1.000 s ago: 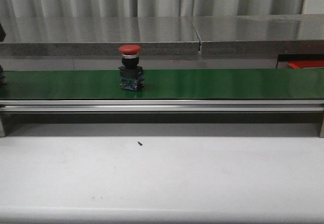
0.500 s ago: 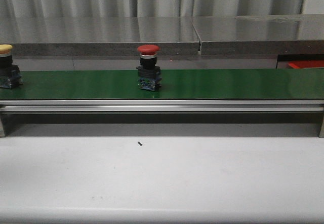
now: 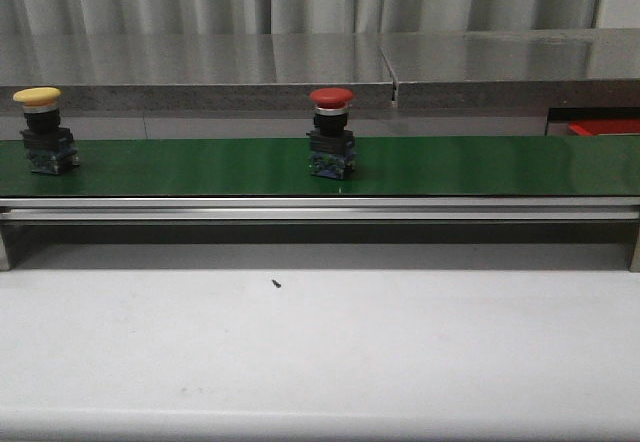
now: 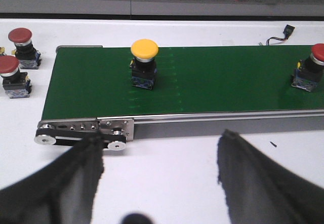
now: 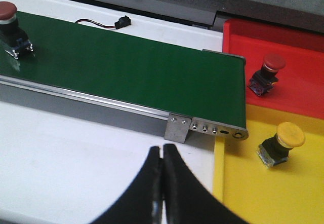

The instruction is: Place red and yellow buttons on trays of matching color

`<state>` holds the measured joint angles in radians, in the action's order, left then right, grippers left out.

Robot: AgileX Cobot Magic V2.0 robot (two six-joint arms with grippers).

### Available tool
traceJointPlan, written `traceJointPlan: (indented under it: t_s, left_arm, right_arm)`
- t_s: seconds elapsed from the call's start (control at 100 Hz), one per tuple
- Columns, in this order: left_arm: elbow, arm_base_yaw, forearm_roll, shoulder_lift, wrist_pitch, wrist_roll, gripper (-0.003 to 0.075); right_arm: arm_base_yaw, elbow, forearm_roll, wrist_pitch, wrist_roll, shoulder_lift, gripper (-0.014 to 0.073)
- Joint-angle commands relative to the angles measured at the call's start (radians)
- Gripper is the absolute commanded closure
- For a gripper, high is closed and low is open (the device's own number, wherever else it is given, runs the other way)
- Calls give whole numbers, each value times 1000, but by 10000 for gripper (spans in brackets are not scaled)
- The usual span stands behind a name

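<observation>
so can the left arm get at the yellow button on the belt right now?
Probably yes. The left gripper is open and empty, facing the yellow button, which stands upright on the green belt with nothing between them or close beside it.

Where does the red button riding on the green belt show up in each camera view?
Front view: red button stands mid-belt, right of the yellow button.
Left wrist view: same red button at the picture's right edge, partly cut off.
Right wrist view: red button at the upper left corner.
Shared landmark: the green conveyor belt it stands on, seen in all three.
</observation>
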<state>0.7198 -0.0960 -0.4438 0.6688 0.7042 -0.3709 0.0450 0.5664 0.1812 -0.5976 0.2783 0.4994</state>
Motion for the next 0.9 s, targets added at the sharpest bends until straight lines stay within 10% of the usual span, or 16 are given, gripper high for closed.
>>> traceJointPlan:
  t_s: [0.0, 0.18, 0.43, 0.89]
  left_arm:
    - [-20, 5, -43, -68, -76, -3, 443]
    - [-87, 5, -43, -172, -95, -3, 736]
    - [-101, 5, -45, -184, -110, -3, 739]
    - [-101, 5, -47, -184, -118, -3, 739]
  right_arm:
    - [-4, 25, 3, 74, 8, 3, 711]
    - [-4, 24, 3, 21, 8, 3, 629]
    - [-4, 24, 5, -6, 8, 3, -29]
    - [-17, 303, 70, -102, 8, 419, 8]
